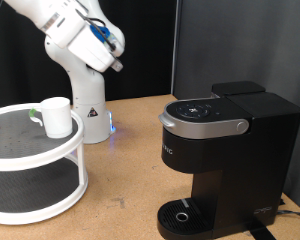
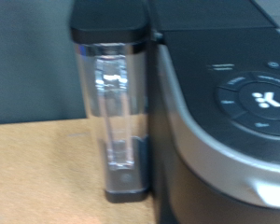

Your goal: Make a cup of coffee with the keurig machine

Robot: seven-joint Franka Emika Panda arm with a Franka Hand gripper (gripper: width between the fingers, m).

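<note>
We see the arm [image 1: 75, 35] up at 11 o'clock in the exterior view, gripper out of frame only in the wrist view, and we cannot tell if it is released or clenched. The cup [image 1: 56, 116] sits on the top tier of the white two-tier stand [image 1: 30, 160] at 9 o'clock, well apart from the keurig machine [image 1: 225, 160] at 4 o'clock. Risk as we judge it: the cup is light, could tip off the stand edge on a sloppy grasp. Machine lid looks closed, drip tray [image 1: 180, 213] bare. Cup is small, plain white, handle visible. Wrist view shows the clear water tank [image 2: 112, 112] beside the button panel [image 2: 257, 98], blurry
</note>
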